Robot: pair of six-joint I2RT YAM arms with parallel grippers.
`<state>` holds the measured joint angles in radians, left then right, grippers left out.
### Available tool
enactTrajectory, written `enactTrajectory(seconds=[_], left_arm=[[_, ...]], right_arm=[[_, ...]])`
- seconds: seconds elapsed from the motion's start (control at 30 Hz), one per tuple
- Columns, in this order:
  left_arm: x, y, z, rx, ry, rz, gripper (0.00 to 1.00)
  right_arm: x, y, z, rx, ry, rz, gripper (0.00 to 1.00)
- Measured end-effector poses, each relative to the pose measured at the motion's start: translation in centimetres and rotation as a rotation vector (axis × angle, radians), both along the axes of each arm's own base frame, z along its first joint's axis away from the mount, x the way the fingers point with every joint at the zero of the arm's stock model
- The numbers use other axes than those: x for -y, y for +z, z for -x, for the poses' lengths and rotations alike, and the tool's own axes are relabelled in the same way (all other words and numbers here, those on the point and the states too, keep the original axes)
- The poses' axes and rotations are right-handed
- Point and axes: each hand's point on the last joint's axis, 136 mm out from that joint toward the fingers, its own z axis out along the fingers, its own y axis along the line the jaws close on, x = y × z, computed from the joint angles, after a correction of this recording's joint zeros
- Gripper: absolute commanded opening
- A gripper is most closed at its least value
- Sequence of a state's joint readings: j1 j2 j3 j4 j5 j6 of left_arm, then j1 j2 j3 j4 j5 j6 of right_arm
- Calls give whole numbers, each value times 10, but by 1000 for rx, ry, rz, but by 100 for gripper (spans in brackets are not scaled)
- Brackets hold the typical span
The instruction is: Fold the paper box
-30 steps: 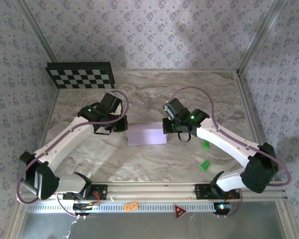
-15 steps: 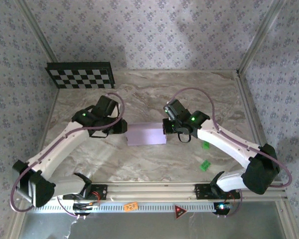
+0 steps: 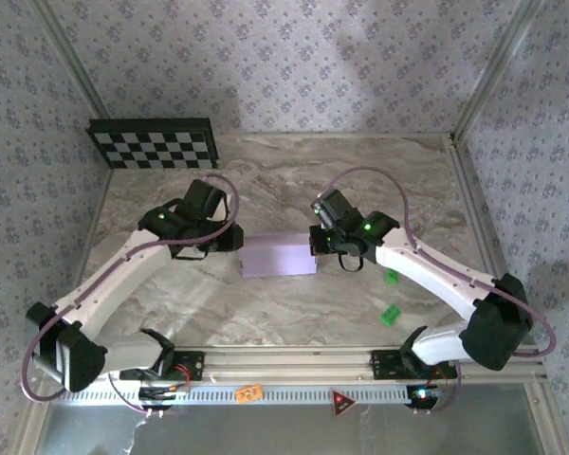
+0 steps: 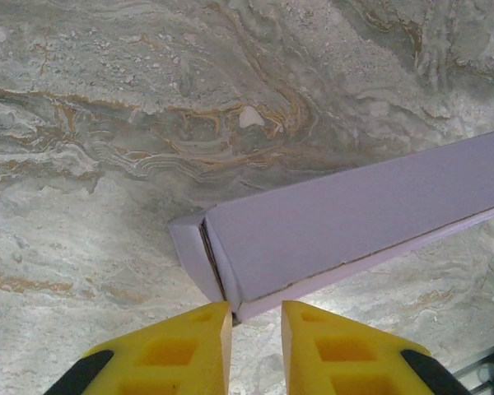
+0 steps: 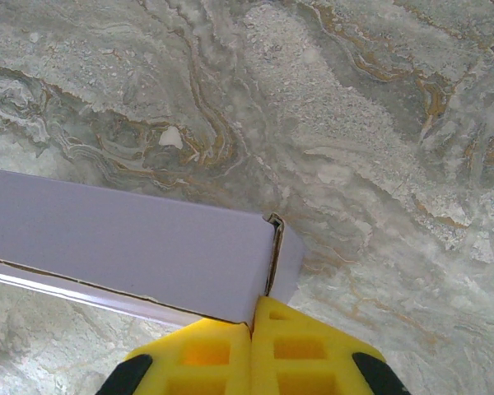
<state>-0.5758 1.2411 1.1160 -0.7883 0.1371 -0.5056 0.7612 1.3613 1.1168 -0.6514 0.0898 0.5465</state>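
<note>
The paper box (image 3: 278, 256) is a closed, pale-lavender rectangular box lying flat mid-table. My left gripper (image 3: 229, 239) is at its left end. In the left wrist view the yellow fingers stand a little apart, and the gripper (image 4: 256, 319) is just short of the box's (image 4: 354, 214) near-left corner with nothing between them. My right gripper (image 3: 321, 243) is at the right end. In the right wrist view its fingers are pressed together, so the gripper (image 5: 252, 322) touches the box's (image 5: 123, 230) near-right corner beside the tucked end flap (image 5: 286, 251).
A black-and-white checkerboard panel (image 3: 152, 142) leans at the back left. Two small green blocks (image 3: 392, 276) (image 3: 390, 315) lie right of the box, under the right arm. Patterned walls enclose the marble table (image 3: 294, 175), and a metal rail (image 3: 284, 360) runs along the front.
My left arm's elbow has swung outward to the left while its gripper stayed at the box's left end. The right arm and the box have hardly moved.
</note>
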Motion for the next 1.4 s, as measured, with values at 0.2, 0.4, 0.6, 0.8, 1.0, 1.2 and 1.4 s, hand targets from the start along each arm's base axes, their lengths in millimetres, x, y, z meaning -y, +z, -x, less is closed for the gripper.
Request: enactTrajectory(seconds=[0.2,0.4,0.6,0.8,1.0,1.2,1.4], left_arm=[[2,2,-7,24,0,7,20],[1,4,-12,44,12,3,22],[-2,5,-16,59,28,-5,25],[-2,5,-18,65,31,-4,19],[0,-7,-14,43,29,9,11],[-1,-10,-11,53,36,37,11],[-3,-12,-5,48,40,52,11]], right_arm=[[0,0,0,0,0,0,6],[0,0,1,0,1,-1,6],[0,0,2,1,3,-1,6],[0,0,2,1,3,-1,6],[0,0,3,-2,1,-3,10],[0,-1,6,-18,2,-7,18],[1,1,14,-51,16,-3,26]])
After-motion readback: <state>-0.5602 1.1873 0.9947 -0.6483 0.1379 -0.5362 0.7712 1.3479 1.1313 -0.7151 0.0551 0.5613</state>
